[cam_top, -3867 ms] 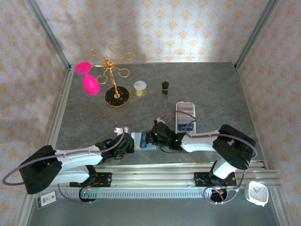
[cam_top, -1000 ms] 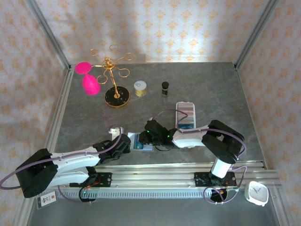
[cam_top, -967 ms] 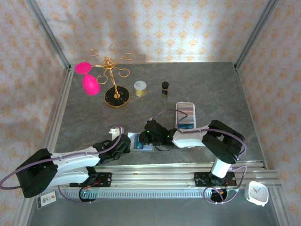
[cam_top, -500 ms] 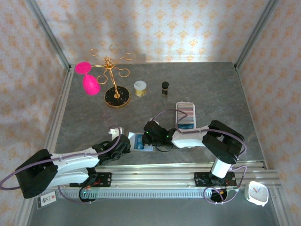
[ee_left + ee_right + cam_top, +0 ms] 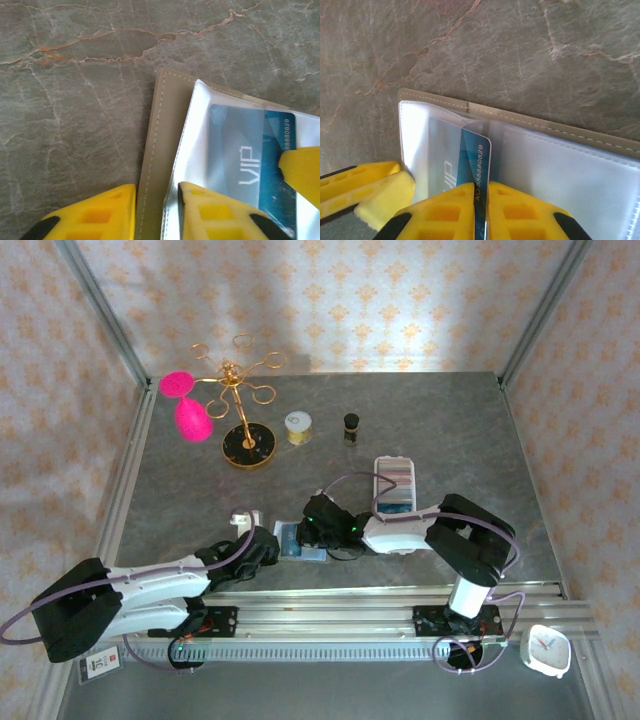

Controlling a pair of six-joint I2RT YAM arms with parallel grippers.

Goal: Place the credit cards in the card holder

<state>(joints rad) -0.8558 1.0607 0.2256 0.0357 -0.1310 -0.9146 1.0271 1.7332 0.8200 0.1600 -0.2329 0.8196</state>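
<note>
Pinching a blue VIP card [image 5: 476, 155] edgewise in the right gripper [image 5: 480, 187], half inside the clear sleeve [image 5: 560, 170] of the card holder [image 5: 545, 129] lying open by the tabletop's [image 5: 450, 430] near edge, with the left gripper [image 5: 156, 194] narrowly parted astride its stitched border and more credit cards [image 5: 397, 480] in the white tray [image 5: 376, 490].

Change | my right gripper [image 5: 480, 189] slid left, now clamps card [image 5: 479, 152] | holder [image 5: 154, 150] nudged left | left gripper [image 5: 156, 194] parted slightly

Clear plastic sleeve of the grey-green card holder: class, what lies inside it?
A blue plastic VIP card is partly slid into the sleeve, pinched by the right pincer. Yellow fingers hide its near end; anything beneath it cannot be seen.
</note>
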